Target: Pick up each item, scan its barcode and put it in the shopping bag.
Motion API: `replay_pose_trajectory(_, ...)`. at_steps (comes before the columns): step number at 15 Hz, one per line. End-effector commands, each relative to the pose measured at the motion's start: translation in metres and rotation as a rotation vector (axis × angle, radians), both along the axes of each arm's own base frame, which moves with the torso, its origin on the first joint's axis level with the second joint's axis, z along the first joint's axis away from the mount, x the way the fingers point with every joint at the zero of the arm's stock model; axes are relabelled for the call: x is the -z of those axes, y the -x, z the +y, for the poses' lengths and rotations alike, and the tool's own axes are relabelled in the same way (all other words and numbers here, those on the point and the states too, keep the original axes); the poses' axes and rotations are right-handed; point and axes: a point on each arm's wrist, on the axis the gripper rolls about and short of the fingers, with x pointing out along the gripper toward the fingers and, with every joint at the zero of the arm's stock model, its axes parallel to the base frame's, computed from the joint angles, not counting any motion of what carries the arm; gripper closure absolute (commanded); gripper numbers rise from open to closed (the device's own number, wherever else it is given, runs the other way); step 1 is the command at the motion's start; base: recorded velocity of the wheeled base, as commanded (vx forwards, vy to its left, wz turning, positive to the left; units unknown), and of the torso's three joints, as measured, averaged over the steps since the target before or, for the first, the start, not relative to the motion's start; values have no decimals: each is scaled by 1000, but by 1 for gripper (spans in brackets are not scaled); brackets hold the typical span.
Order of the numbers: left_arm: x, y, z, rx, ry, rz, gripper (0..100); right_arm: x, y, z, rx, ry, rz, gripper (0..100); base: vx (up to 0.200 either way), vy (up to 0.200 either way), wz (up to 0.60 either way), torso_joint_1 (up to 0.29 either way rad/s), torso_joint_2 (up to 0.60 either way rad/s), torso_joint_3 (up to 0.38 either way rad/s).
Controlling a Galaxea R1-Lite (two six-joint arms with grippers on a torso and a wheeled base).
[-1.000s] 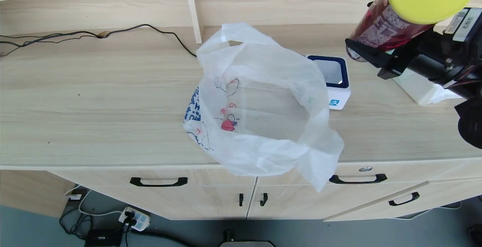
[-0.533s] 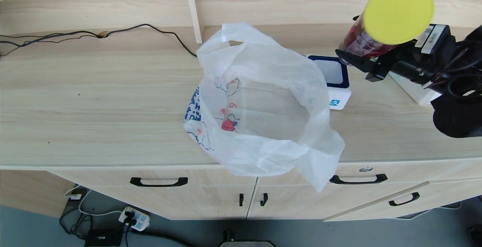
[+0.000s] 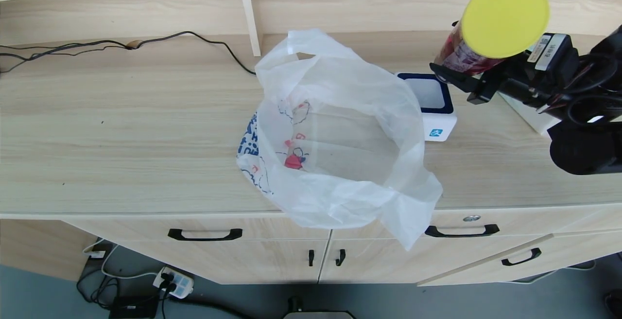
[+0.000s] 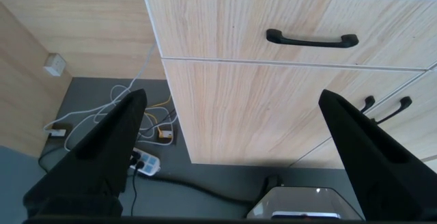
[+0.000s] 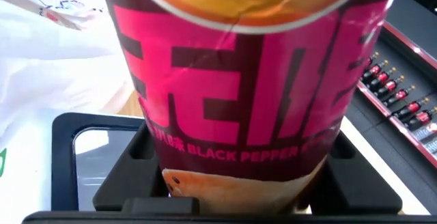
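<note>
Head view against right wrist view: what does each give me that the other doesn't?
Head view adds the round yellow lid and the black cable on the wooden counter. Right wrist view adds a black panel with rows of small red parts. Shared: the red cylindrical can in the right gripper, the white plastic shopping bag, the white blue-rimmed scanner.

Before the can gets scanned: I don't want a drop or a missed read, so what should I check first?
1. Grip on the can: right jaws shut around its body, ok.
2. Scanner window uncovered: ok.
3. Barcode turned toward the scanner: cannot tell.
4. Shopping bag mouth open upward on the counter: ok.
5. Left jaws clear of the path: open, down in front of the drawers, ok.
</note>
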Motion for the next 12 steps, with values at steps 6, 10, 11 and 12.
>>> replay_pose_trajectory(6,0,0,0,0,0,1,0,-9,-1,0,0,-3,-32,100,0,0,0,0,0,0)
replay_pose_trajectory(10,0,0,0,0,0,1,0,-15,4,2,-7,-4,-49,100,0,0,0,0,0,0)
replay_pose_trajectory(11,0,0,0,0,0,1,0,-17,6,1,-7,-5,-53,100,0,0,0,0,0,0)
replay_pose_trajectory(12,0,0,0,0,0,1,0,-18,7,1,-8,-5,-54,100,0,0,0,0,0,0)
